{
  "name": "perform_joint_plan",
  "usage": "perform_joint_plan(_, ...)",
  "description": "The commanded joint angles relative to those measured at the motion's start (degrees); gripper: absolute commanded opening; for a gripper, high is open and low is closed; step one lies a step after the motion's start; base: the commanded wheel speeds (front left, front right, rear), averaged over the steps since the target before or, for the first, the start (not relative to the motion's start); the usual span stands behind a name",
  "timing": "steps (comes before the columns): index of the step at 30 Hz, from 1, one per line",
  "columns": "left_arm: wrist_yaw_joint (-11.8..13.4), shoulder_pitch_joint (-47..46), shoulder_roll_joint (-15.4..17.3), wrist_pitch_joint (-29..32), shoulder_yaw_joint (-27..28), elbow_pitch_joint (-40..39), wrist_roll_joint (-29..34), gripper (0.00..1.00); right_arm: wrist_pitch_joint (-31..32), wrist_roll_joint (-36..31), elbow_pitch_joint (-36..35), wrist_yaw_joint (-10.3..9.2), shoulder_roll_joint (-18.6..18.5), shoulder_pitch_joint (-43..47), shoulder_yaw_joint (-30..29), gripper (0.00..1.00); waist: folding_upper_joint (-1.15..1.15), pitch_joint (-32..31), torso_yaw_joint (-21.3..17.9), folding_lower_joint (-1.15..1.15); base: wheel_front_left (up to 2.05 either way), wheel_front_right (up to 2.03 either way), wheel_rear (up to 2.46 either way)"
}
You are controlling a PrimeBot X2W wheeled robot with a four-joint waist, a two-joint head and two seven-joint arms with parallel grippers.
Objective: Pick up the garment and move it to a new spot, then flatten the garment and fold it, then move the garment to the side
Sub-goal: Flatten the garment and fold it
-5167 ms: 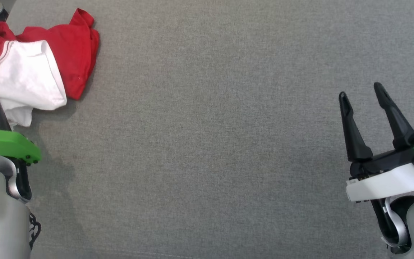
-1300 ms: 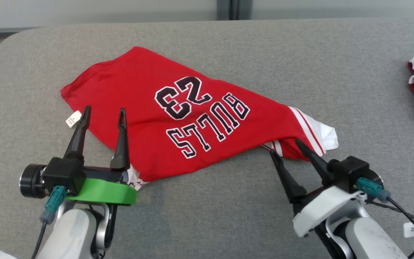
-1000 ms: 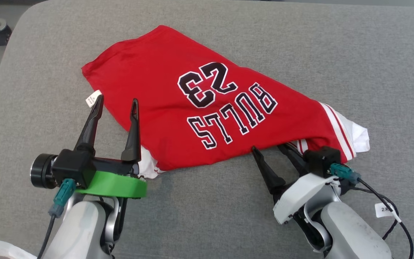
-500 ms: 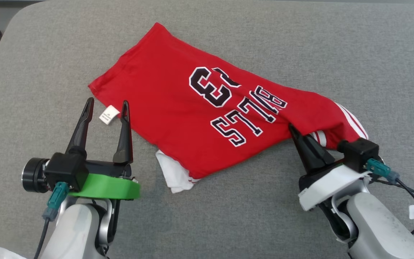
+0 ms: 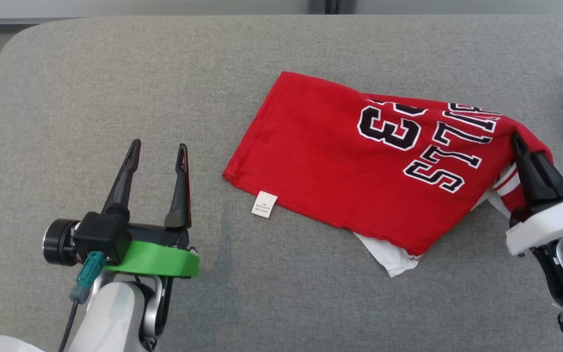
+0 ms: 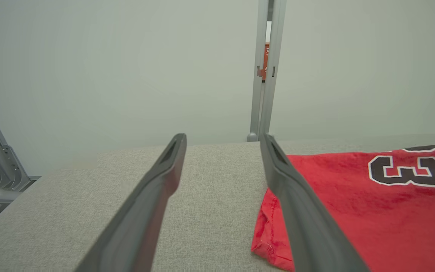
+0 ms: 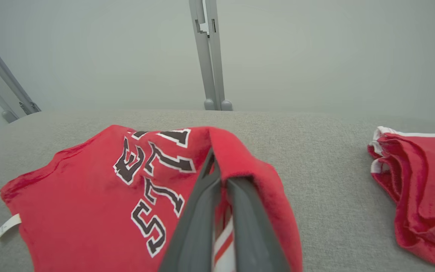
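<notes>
Clamping one raised end of the red garment (image 5: 340, 161), the right gripper (image 5: 518, 143) has its fingers pressed together on cloth at three o'clock of the grey surface (image 5: 115, 73); the rest lies spread from centre toward three. The left gripper (image 5: 158, 144) stands spread, holding nothing, at eight o'clock

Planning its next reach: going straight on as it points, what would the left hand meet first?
Probably just the gray surface; the left hand points beside the jersey, not at it. Depth is unclear.
</notes>
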Motion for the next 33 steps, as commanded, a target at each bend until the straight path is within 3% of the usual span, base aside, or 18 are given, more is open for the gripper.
perform_joint_plan(1, -0.44, 0.37, -0.29, 0.00, -0.04, 0.17, 0.57, 1.00, 1.75, -0.14, -1.20, 0.00, 0.76, -2.18, 0.83, 0.00, 0.00, 0.21, 0.24, 0.00, 0.00, 0.00, 0.00)
perform_joint_plan(7, -1.64, -1.62, -1.15, 0.00, -0.94, 1.08, 0.94, 1.00, 6.85, 1.82, 1.02, 0.00, 4.31, -10.73, 10.12, 0.00, 0.00, 1.73, 1.59, 0.00, 0.00, 0.00, 0.00)
perform_joint_plan(16, -2.98, -3.59, -2.58, 0.00, -1.56, 2.19, 1.68, 1.00, 1.43, 6.07, 14.49, 0.00, 10.98, -21.53, 24.17, 0.00, 0.00, 3.54, 3.65, 0.00, 0.00, 0.00, 0.00)
perform_joint_plan(17, -3.05, -3.60, -2.74, 0.00, -1.53, 2.32, 1.77, 1.00, 0.57, 5.96, 16.57, 0.00, 11.04, -22.28, 25.54, 0.35, 0.00, 3.69, 3.67, 0.00, 0.00, 0.00, 0.00)
perform_joint_plan(18, -3.10, -3.62, -2.87, -0.01, -1.49, 2.49, 1.82, 1.00, -0.56, 6.11, 18.23, 0.00, 11.19, -23.01, 26.55, 0.87, 0.00, 3.79, 3.67, 0.00, 0.00, 0.00, 0.00)
perform_joint_plan(19, -3.19, -3.61, -2.94, -0.01, -1.45, 2.56, 1.93, 1.00, -1.62, 6.16, 19.48, 0.00, 11.24, -23.47, 27.35, 1.00, 0.00, 3.86, 3.63, 0.00, 0.00, 0.00, 0.00)
perform_joint_plan(24, -3.31, -3.14, -2.99, 0.00, -0.79, 3.14, 2.36, 1.00, -7.61, 5.83, 23.40, 0.00, 9.27, -21.99, 29.76, 1.00, 0.00, 3.29, 2.59, 0.00, 0.00, 0.00, 0.00)
perform_joint_plan(27, -3.25, -1.95, -2.73, 0.00, -0.26, 3.51, 2.51, 1.00, -10.30, 5.64, 22.13, 0.00, 7.34, -18.69, 29.60, 1.00, 0.00, 2.08, 1.53, 0.00, 0.00, 0.00, 0.00)
perform_joint_plan(33, -2.41, 0.52, -1.88, 0.00, 1.31, 3.45, 2.44, 1.00, -13.36, 3.67, 13.92, 0.00, 3.77, -9.48, 21.85, 1.00, 0.00, -0.27, -1.32, 0.00, 0.00, 0.00, 0.00)
